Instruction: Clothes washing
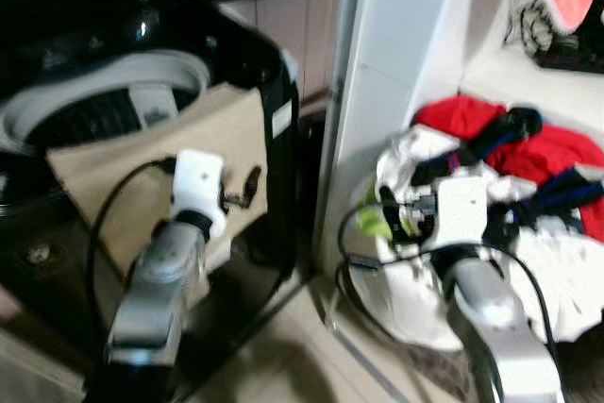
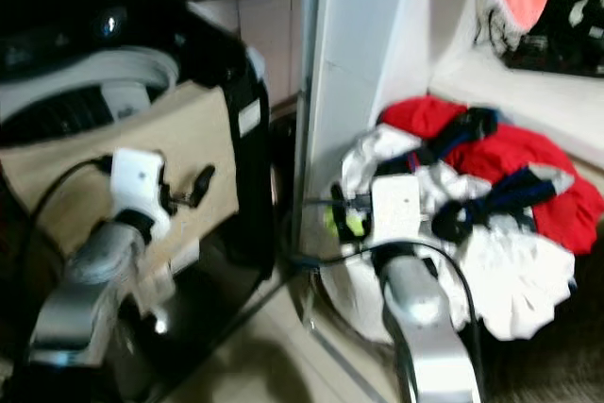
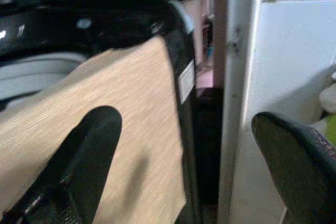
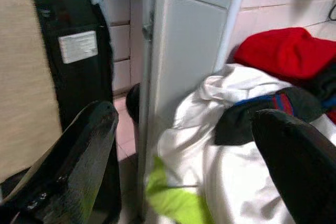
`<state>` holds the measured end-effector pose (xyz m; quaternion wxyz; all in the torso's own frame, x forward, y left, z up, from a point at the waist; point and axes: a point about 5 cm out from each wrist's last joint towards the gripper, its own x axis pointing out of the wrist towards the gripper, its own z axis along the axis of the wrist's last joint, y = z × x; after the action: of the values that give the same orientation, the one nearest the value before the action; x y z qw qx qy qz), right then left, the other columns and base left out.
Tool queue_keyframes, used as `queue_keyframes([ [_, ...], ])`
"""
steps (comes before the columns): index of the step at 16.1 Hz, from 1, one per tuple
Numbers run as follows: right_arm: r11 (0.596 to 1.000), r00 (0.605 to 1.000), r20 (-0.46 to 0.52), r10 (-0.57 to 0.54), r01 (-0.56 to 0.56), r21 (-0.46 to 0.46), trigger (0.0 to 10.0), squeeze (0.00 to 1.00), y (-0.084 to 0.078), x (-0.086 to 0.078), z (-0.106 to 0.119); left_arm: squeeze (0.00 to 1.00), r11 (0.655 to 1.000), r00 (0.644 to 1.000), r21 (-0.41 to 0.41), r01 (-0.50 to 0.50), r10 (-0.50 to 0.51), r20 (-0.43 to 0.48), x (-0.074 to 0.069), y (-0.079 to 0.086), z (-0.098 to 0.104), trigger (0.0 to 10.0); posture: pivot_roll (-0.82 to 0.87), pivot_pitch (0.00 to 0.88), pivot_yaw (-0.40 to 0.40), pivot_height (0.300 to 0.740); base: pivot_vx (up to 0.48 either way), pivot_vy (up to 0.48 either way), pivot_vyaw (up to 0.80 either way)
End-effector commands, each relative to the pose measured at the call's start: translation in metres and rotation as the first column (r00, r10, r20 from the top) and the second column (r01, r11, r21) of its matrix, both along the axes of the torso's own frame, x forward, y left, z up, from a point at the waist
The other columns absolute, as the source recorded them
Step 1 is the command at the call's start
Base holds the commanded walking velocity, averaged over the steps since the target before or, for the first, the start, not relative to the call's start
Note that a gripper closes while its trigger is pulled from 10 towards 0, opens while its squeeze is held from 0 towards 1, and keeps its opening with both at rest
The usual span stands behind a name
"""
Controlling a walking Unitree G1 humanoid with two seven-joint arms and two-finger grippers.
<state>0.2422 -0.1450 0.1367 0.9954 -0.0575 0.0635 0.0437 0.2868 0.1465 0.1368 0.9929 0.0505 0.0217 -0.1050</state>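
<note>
A heap of clothes (image 1: 528, 167), red, white and dark, is piled right of a white pillar (image 1: 396, 73). The right gripper (image 4: 184, 145) is held before the heap, fingers apart and empty. Left of the pillar, the black washer (image 1: 123, 101) is seen open-topped with a beige cloth (image 1: 189, 158) draped over its rim. The left gripper (image 3: 194, 156) is held before the cloth, fingers spread.

Both arms raised forward; left gripper (image 3: 184, 166) and right gripper (image 4: 184, 166) jaws spread wide.
</note>
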Motion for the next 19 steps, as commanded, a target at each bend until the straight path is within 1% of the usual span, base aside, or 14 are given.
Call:
queue_keyframes([
  [1, 1.0, 1.0, 0.003, -0.021, 0.021, -0.01, 10.0, 0.0, -0.007, -0.001, 0.001, 0.0, 0.999, 0.999, -0.01, 0.037, -0.037, 0.009, 0.001, -0.011, 0.004, 10.0, -0.13, 0.0, 0.024, 0.74, 0.375, 0.0, 0.0],
  [4, 1.0, 1.0, 0.007, -0.016, 0.016, -0.01, 10.0, 0.0, -0.006, -0.001, 0.002, 0.0, 0.999, 0.999, -0.013, 0.044, -0.044, 0.008, 0.001, -0.012, 0.004, 10.0, -0.13, 0.0, 0.024, 0.74, 0.376, 0.0, 0.0],
  [5, 1.0, 1.0, 0.002, -0.026, 0.026, 0.009, 10.0, 0.0, -0.006, -0.002, 0.001, 0.0, 0.999, 0.999, -0.018, 0.049, -0.049, 0.005, 0.0, -0.012, 0.003, 10.0, -0.13, 0.0, 0.024, 0.74, 0.371, 0.0, -0.77],
  [7, 0.999, 0.999, 0.003, -0.032, 0.032, 0.011, 10.0, 0.0, -0.008, -0.002, 0.002, 0.0, 0.998, 0.999, -0.021, 0.055, -0.055, 0.001, 0.0, -0.014, 0.002, 10.0, -0.13, 0.0, 0.027, 0.74, 0.366, 0.0, -0.8],
  [10, 0.999, 0.999, 0.014, -0.045, 0.045, -0.005, 10.0, 0.0, -0.01, -0.003, 0.003, 0.0, 0.997, 0.998, -0.027, 0.07, -0.07, -0.002, 0.0, -0.015, 0.002, 10.0, -0.13, 0.0, 0.03, 0.74, 0.349, 0.0, 0.0],
  [11, 0.997, 0.997, 0.01, -0.073, 0.073, 0.008, 10.0, 0.0, -0.01, -0.004, 0.003, 0.0, 0.994, 0.995, -0.048, 0.101, -0.102, -0.005, -0.003, -0.019, 0.001, 10.0, -0.13, 0.0, 0.031, 0.74, 0.0, 0.0, 0.0],
  [13, 0.994, 0.994, 0.007, -0.109, 0.109, 0.019, 10.0, 0.0, -0.011, -0.005, 0.003, 0.0, 0.99, 0.991, -0.056, 0.131, -0.131, 0.002, -0.006, -0.022, 0.002, 10.0, -0.13, 0.0, 0.033, 0.74, 0.0, 0.0, 0.0],
  [15, 0.985, 0.985, 0.017, -0.172, 0.171, 0.036, 10.0, 0.0, -0.014, -0.006, 0.004, 0.0, 0.985, 0.987, -0.059, 0.162, -0.161, 0.009, -0.008, -0.025, 0.002, 10.0, -0.13, 0.0, 0.035, 0.74, 0.0, 0.0, 0.0],
  [17, 0.96, 0.959, 0.06, -0.277, 0.274, 0.053, 10.0, 0.0, -0.026, -0.007, 0.01, 0.0, 0.983, 0.984, -0.054, 0.177, -0.177, 0.013, -0.01, -0.025, 0.003, 10.0, -0.13, 0.0, 0.036, 0.74, 0.0, 0.0, 0.0],
  [18, 0.947, 0.943, 0.082, -0.322, 0.32, 0.041, 10.0, 0.85, -0.033, -0.007, 0.013, 0.0, 0.982, 0.984, -0.053, 0.18, -0.18, 0.012, -0.01, -0.024, 0.004, 10.0, -0.13, 0.0, 0.038, 0.74, 0.0, 0.0, 0.0],
  [19, 0.934, 0.929, 0.091, -0.358, 0.355, 0.048, 10.0, 1.0, -0.039, -0.007, 0.016, 0.0, 0.982, 0.983, -0.053, 0.184, -0.183, 0.012, -0.009, -0.023, 0.004, 10.0, -0.13, 0.0, 0.039, 0.74, 0.0, 0.0, 0.0],
])
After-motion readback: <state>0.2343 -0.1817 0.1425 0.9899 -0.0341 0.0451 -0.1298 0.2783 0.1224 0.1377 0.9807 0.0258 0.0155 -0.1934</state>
